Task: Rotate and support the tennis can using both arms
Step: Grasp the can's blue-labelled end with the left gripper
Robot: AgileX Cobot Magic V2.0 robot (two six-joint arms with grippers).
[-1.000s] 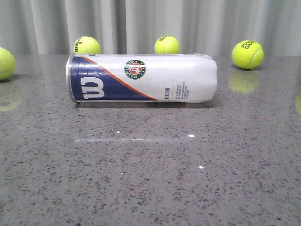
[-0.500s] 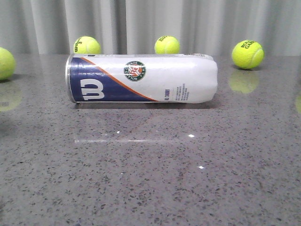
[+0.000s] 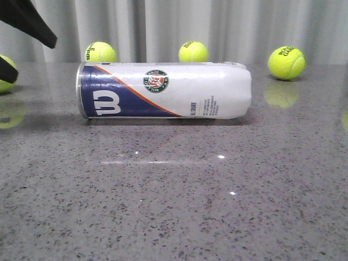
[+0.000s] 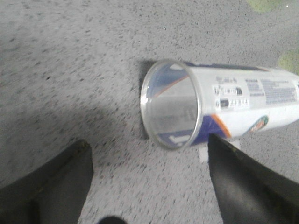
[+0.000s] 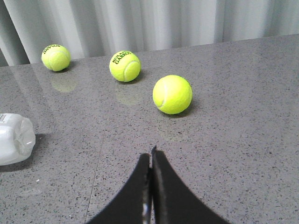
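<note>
The tennis can [image 3: 163, 91] lies on its side on the grey table, its metal-rimmed navy end to the left and its white end to the right. My left gripper [image 3: 24, 46] enters at the top left of the front view, above and left of the can's rim. In the left wrist view the left gripper [image 4: 149, 147] is open and empty, and the can's clear rimmed end [image 4: 170, 105] lies just beyond its fingertips. My right gripper [image 5: 150, 153] is shut and empty above bare table; the can's white end [image 5: 15, 138] shows at that view's edge. The right gripper is out of the front view.
Tennis balls lie behind the can in the front view [image 3: 100, 52] [image 3: 193, 51] [image 3: 286, 62], and one at the left edge [image 3: 4, 73] is partly hidden by my left finger. Three balls show in the right wrist view, the nearest [image 5: 172, 94] ahead of the fingertips. A grey curtain backs the table.
My left gripper has come into the front view at the top left; it was out of view before. The can rolled slightly about its axis earlier and now lies still.
</note>
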